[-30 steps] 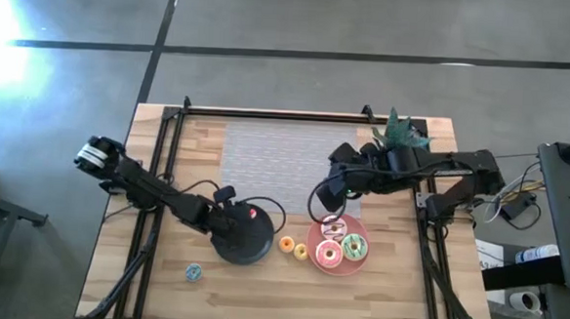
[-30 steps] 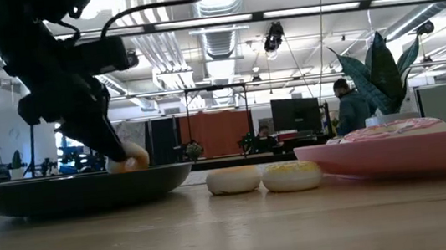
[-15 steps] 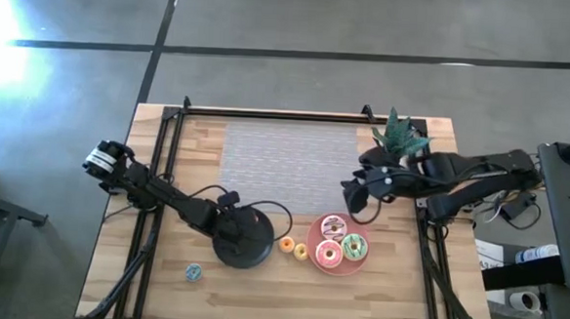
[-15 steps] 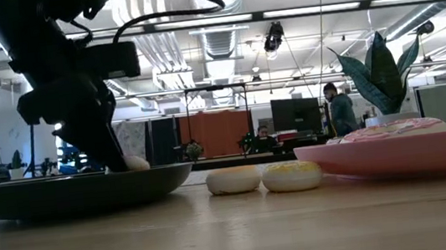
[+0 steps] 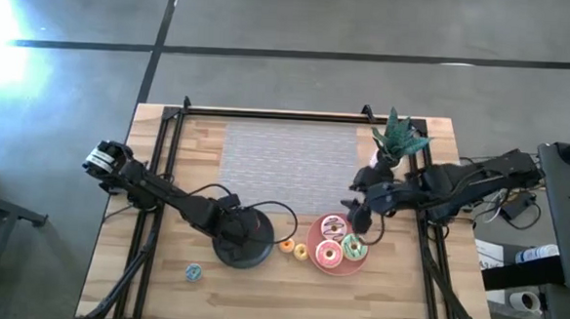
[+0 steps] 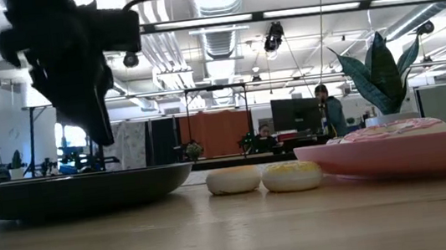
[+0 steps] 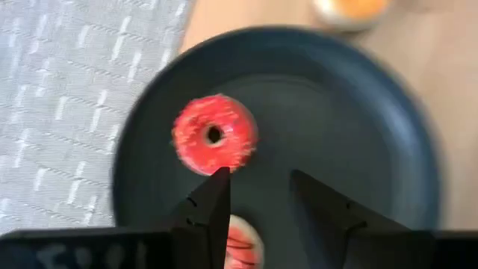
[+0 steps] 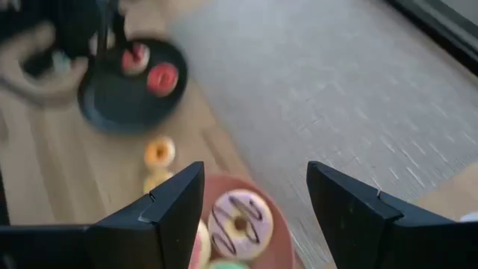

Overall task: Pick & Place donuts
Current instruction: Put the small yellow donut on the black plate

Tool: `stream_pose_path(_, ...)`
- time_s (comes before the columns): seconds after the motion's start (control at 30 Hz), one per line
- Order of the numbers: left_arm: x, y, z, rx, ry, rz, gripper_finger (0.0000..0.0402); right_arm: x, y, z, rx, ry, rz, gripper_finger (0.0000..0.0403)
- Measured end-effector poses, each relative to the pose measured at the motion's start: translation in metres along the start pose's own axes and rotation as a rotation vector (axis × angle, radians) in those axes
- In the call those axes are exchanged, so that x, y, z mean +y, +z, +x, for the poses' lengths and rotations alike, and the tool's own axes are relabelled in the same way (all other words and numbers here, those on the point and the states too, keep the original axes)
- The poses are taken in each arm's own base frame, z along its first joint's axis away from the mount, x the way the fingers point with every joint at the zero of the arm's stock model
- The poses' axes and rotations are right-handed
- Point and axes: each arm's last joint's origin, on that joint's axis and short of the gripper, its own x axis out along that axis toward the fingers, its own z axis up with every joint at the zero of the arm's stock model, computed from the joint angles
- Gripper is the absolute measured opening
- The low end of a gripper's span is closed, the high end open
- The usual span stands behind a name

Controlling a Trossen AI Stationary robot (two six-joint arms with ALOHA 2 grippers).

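A red donut [image 7: 215, 134] and a paler small donut [image 7: 239, 240] lie on the black plate [image 7: 388, 127]. My left gripper [image 7: 261, 202] hangs open above that plate [image 5: 253, 254], touching nothing. White-pink [image 5: 333, 227], pink [image 5: 328, 253] and green [image 5: 354, 247] donuts sit on the pink plate [image 5: 362, 265]. Orange [image 5: 286, 244] and yellow [image 5: 301, 250] donuts lie on the table between the plates. A teal donut [image 5: 193, 271] lies near the front left. My right gripper [image 5: 360, 220] is open above the pink plate's far edge, with the white-pink donut [image 8: 239, 220] below its fingers.
A grey mat [image 5: 290, 165] covers the table's far middle. A potted plant [image 5: 399, 136] stands at the far right. Black frame rails [image 5: 167, 163] run along both table sides, and a cable [image 5: 282, 213] loops by the black plate. People stand in the room behind.
My left gripper has opened, let go of a small donut onto the black plate, and risen slightly while coming nearer. The donut stays lying in the plate. My right gripper, open throughout, has swung toward the table's right edge, then come nearer, over the pink plate's far edge.
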Motion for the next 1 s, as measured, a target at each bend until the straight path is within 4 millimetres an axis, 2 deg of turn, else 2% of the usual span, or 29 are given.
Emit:
stream_pose_path(0.1, -0.007, 0.008, -0.015, -0.040, -0.051, -0.025, 0.0112, 0.011, -0.004, 0.014, 0.041, 0.000, -0.118, 0.0228)
stream_pose_path(0.2, -0.010, 0.013, -0.031, -0.080, -0.090, -0.049, 0.0112, 0.023, -0.009, 0.037, 0.103, -0.004, -0.232, 0.0228)
stream_pose_path(0.4, 0.000, 0.013, -0.056, -0.172, -0.082, -0.108, 0.0112, 0.052, -0.022, 0.080, 0.239, 0.059, -0.339, 0.0228)
stream_pose_path(0.67, 0.015, -0.020, -0.086, -0.240, -0.146, -0.175, 0.0112, 0.103, -0.057, 0.114, 0.310, 0.132, -0.627, 0.0228)
stream_pose_path(0.87, 0.024, -0.044, -0.092, -0.315, -0.127, -0.213, 0.0112, 0.147, -0.072, 0.131, 0.392, 0.261, -0.677, 0.0228)
stream_pose_path(1.0, 0.029, -0.052, -0.089, -0.328, -0.111, -0.208, 0.0112, 0.174, -0.082, 0.148, 0.410, 0.265, -0.677, 0.0228)
